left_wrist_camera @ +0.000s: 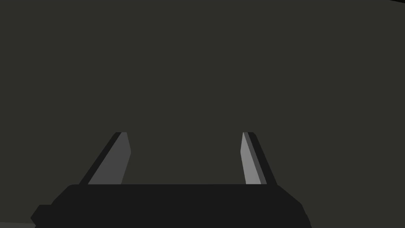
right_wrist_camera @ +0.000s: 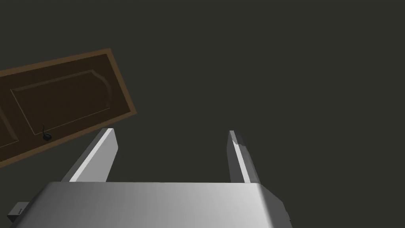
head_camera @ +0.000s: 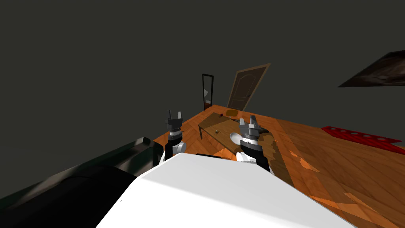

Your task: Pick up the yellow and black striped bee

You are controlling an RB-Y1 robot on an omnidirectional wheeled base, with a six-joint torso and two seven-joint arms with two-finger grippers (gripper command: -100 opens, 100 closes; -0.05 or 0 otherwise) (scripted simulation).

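Standing well back from wooden table [head_camera: 209, 124], arms raised ahead. Holding left gripper [head_camera: 174, 114] and right gripper [head_camera: 247, 118] with fingers spread apart, both empty. Guessing bee [head_camera: 217, 130] as tiny speck on tabletop near white bowl [head_camera: 235, 137]; too small to confirm stripes. Nothing done yet: approach, reach, grasp, lift all remaining.

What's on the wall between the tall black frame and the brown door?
Nothing: the head view shows bare dark grey wall between the tall black frame and the brown door.
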